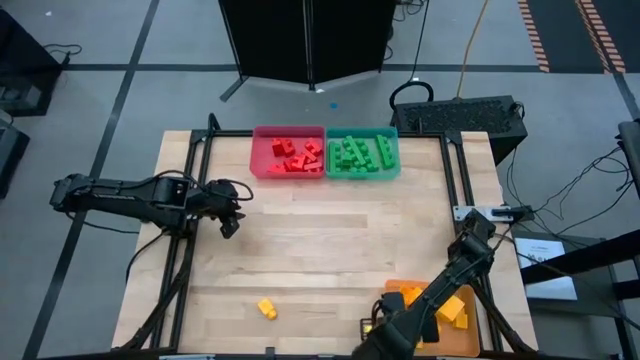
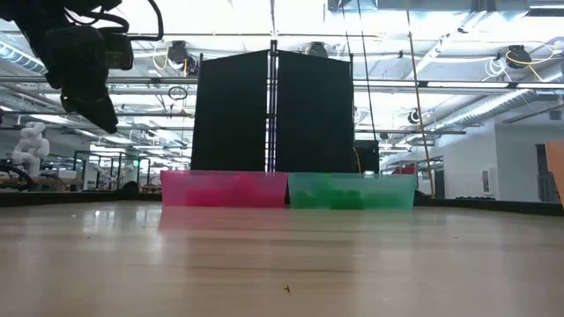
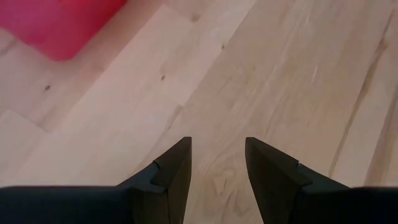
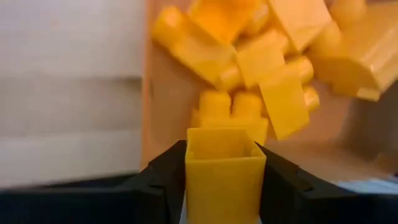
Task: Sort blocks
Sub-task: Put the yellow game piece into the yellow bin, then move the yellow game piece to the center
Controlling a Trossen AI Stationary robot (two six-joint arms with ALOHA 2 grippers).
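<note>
Red blocks (image 1: 295, 155) lie in the red tray (image 1: 258, 160) and green blocks (image 1: 362, 155) in the teal tray (image 1: 394, 160) at the table's far side. Yellow blocks (image 4: 273, 56) fill the orange tray (image 1: 392, 291) at the near right. One loose yellow block (image 1: 266, 308) rests on the wood near the near edge. My right gripper (image 4: 225, 162) is over the orange tray, shut on a yellow block (image 4: 225, 168). My left gripper (image 3: 217, 155) is open, raised over bare wood at the left, near the red tray's corner (image 3: 62, 25). My right gripper pinches a yellow block (image 4: 225, 155) between its two fingers, one finger on each opposite side wall. Its hollow end faces the camera. It is held above the yellow blocks in the orange tray; whether it touches them I cannot tell.
The table's metal frame rails (image 1: 200, 160) run along the left and right sides. A black panel (image 2: 273, 114) stands behind the trays at the far edge. Bare wood (image 1: 340, 230) lies in the middle of the table between the trays and both arms.
</note>
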